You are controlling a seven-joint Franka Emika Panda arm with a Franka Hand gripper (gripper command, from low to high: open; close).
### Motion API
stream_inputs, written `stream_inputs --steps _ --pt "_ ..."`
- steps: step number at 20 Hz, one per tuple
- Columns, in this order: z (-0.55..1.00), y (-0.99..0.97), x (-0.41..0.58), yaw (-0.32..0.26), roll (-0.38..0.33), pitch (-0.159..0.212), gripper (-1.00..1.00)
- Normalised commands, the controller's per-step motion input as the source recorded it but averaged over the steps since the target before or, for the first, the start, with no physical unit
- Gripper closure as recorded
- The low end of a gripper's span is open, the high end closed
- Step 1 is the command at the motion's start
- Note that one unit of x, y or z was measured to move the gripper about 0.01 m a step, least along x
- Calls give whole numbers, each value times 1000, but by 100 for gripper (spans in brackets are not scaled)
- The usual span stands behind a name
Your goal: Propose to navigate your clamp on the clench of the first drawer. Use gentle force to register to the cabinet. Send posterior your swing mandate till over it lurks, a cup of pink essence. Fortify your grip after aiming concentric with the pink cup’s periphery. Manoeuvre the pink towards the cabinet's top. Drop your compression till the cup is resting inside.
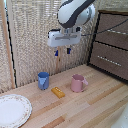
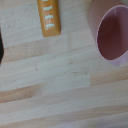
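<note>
The pink cup [image 1: 77, 83] stands upright on the wooden table, its handle towards the exterior view's right. My clamp [image 1: 62, 51] hangs open and empty high above the table, up and to the exterior view's left of the cup, fingers pointing down. The wrist view looks down into the pink cup [image 2: 112, 35] at the picture's edge; one dark finger [image 2: 1, 47] shows at the other edge. The cabinet [image 1: 112, 45] stands at the exterior view's right. Its first drawer [image 1: 114, 24] looks shut, with its silver clench [image 1: 116, 32].
A blue cup [image 1: 43, 80] stands to the exterior view's left of the pink cup. An orange block [image 1: 58, 92] lies between them, nearer the front, and shows in the wrist view [image 2: 50, 17]. A patterned plate [image 1: 12, 110] sits at the front left. A woven screen backs the table.
</note>
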Motion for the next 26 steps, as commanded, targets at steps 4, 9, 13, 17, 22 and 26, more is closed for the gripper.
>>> stream_inputs --steps 4,9,13,17,22,26 --pt "94 -39 -11 182 -312 -33 -100" --pt "87 -68 -31 177 -324 -45 -100" --pt "70 -75 -38 180 -328 -53 -100" --pt "71 -64 0 128 -347 -14 -100" --pt "67 -61 51 90 -363 0 -100" --pt "211 -1 129 59 -345 -4 -100"
